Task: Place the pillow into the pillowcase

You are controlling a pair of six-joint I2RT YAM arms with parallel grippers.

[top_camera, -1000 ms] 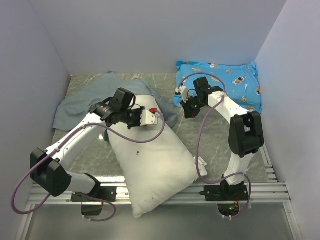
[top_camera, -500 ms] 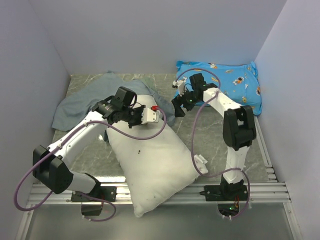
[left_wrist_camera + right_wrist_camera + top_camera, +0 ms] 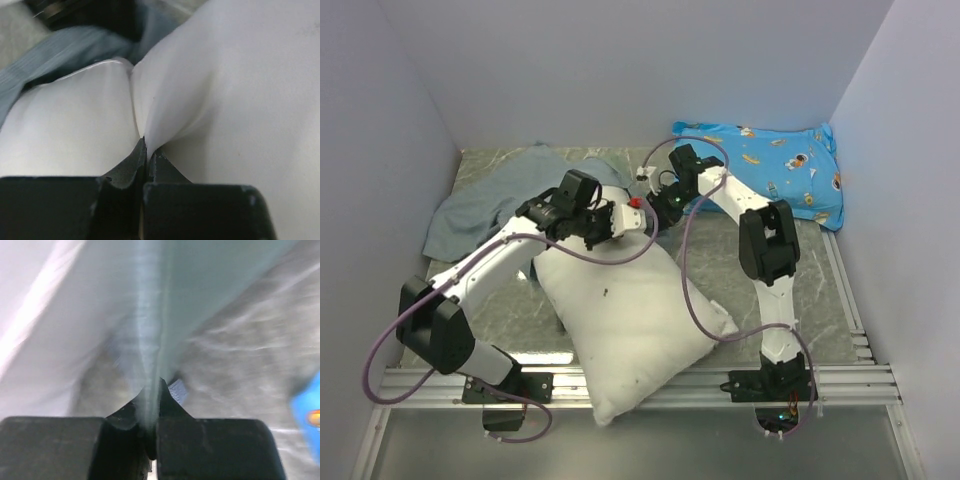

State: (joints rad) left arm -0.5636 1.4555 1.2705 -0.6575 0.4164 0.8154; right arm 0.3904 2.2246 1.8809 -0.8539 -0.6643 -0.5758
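White, puffy pillow [image 3: 630, 320] lying diagonally on the marbled counter [image 3: 715, 265], its far end against the dusty grey-blue pillowcase [image 3: 480, 205] crumpled at the far left. Nearly all of the pillow is outside the case, so insertion is judged barely begun. Opening the mouth and feeding the pillow through remain. The left gripper [image 3: 148, 147] has its fingers pinched shut on a raised fold of pillow fabric. The right gripper [image 3: 154, 385] has its fingers clamped on a grey-blue hem. Only the wrist views confirm these grasps. Only the overhead view gives the layout; the bright blue cushion [image 3: 770, 170] beyond also shows in part in the right wrist view. Whether a corner has entered the case cannot be told.
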